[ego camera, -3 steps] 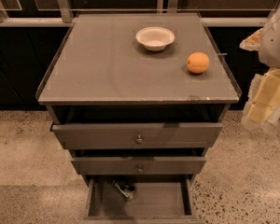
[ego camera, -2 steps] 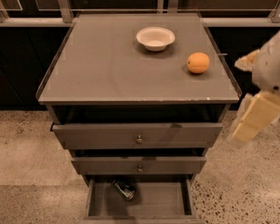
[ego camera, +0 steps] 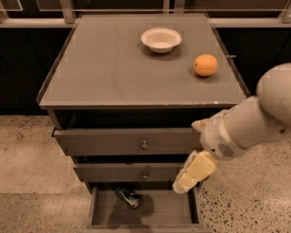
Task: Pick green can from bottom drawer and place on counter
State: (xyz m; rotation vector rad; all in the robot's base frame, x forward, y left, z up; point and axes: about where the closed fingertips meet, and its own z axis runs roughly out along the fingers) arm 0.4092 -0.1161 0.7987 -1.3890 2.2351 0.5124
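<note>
The green can [ego camera: 128,197] lies on its side on the floor of the open bottom drawer [ego camera: 150,213], toward its back left. My gripper [ego camera: 190,174] hangs on the white arm in front of the right end of the middle drawer, above the bottom drawer's right side and to the right of the can. It is apart from the can. The counter [ego camera: 111,67] is the flat grey top of the cabinet, above all three drawers.
A white bowl [ego camera: 161,39] and an orange fruit [ego camera: 205,65] sit on the counter's back right. Two shallower drawers with round knobs [ego camera: 144,144] stand slightly pulled out above the bottom drawer. Speckled floor surrounds the cabinet. Dark cabinets and a rail run behind.
My arm has swung in from the right edge of the view, down and to the left, so the gripper now hangs in front of the drawers. The can has not moved.
</note>
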